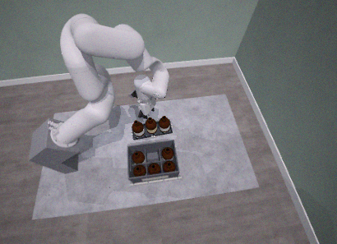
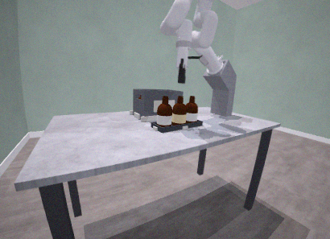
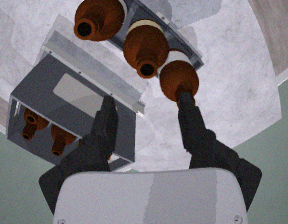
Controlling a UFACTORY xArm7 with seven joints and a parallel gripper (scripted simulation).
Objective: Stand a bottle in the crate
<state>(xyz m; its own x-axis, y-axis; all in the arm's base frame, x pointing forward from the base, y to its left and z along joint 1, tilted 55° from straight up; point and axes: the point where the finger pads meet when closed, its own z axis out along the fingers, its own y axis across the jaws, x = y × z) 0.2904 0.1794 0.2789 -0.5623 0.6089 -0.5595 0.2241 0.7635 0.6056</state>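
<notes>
Three brown bottles stand upright in a row on the small dark tray. The grey crate sits just in front of the tray and holds several brown bottles; its back middle cell is empty. My gripper hangs well above the table behind the tray, open and empty. In the wrist view my gripper's fingers are spread, with the tray bottles below and the crate to the left. In the side view my gripper is high above the bottles.
The arm's base stands at the table's left side, to the right of the crate in the side view. The table edge runs close in front of the tray in the side view.
</notes>
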